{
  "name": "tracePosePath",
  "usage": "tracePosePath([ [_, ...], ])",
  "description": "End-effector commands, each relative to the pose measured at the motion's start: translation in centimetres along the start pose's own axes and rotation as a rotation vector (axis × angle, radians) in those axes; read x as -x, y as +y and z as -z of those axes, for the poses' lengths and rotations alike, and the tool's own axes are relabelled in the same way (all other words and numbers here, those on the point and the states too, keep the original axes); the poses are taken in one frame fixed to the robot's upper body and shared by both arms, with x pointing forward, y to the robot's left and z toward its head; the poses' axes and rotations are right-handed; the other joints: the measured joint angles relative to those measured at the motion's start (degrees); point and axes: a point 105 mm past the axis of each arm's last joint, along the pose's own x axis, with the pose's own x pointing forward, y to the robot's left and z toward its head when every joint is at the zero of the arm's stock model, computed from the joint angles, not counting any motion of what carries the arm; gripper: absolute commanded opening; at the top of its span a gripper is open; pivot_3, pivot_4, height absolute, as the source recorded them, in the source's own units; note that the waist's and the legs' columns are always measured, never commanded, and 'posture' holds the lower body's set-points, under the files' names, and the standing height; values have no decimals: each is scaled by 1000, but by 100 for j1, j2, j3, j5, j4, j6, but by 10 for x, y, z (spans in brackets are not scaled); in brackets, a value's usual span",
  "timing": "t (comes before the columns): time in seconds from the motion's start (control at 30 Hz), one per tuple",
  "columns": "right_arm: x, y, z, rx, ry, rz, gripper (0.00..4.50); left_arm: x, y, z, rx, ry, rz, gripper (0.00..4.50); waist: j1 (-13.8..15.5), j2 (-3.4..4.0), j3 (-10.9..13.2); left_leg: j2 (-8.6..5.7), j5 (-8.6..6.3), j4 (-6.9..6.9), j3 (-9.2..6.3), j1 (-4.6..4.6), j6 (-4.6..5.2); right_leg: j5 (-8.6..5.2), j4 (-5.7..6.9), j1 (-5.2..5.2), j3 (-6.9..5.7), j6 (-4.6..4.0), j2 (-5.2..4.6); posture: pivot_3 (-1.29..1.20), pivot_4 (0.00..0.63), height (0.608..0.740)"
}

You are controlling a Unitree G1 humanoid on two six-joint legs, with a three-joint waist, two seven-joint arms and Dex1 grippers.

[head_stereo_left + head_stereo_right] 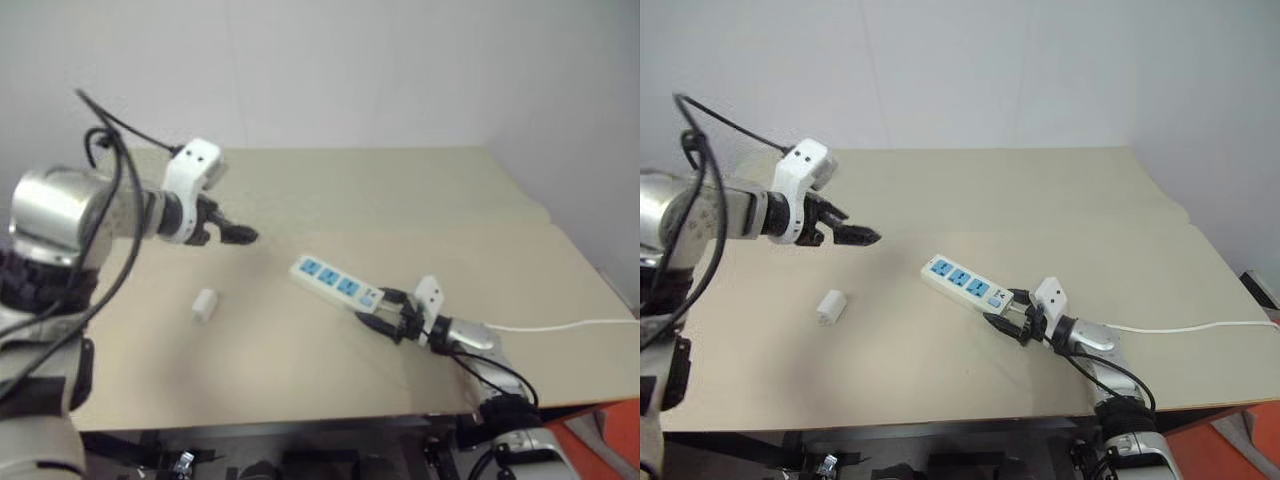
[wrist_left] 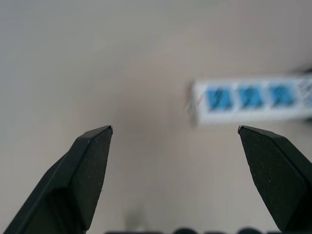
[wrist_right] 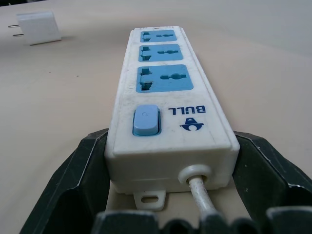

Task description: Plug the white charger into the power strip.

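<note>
1. We see the long flat white plastic power strip [image 1: 965, 281] with three blue socket faces lying at a slant near the middle of the beige bench [image 1: 1040, 200], its thin white cord [image 1: 1200, 327] running off toward the right edge.
2. The small white rounded charger block [image 1: 830, 306] lies on its side on the bench, well apart from the strip and to its left (two prongs show in the right wrist view).
3. The right end effector [image 3: 170, 146] has its black fingers [image 3: 83, 170] against both sides of the strip's switch end, clasping it.
4. The left end effector [image 2: 175, 131] hovers above the bench between charger and strip, jaws spread wide and empty.
5. Nothing lies between charger and strip; the strip looks blurred in the left wrist view.
</note>
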Motion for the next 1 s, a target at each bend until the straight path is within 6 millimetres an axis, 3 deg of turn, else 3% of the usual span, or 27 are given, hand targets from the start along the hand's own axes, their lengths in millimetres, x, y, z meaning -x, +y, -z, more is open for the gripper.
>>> tracePosePath([
  [0.03,0,-4,-1,14,-1,17,3416,1,19,4,37,63,-85,4500,-1,-3,2,0,4,0,0,-3,-7,0,1,-3,-1,0,0,0,150,740],
  [0.57,-4,-4,8,2,5,56,3416,-23,41,22,233,242,-41,4500,-30,-14,7,-1,10,4,0,-7,-16,1,2,-1,-6,-1,-1,0,150,740],
  [1.0,-8,-5,12,-10,-5,100,3416,-43,43,36,196,393,-4,4500,-71,-22,4,0,10,4,1,-6,-16,1,2,0,-5,-1,2,0,150,740],
])
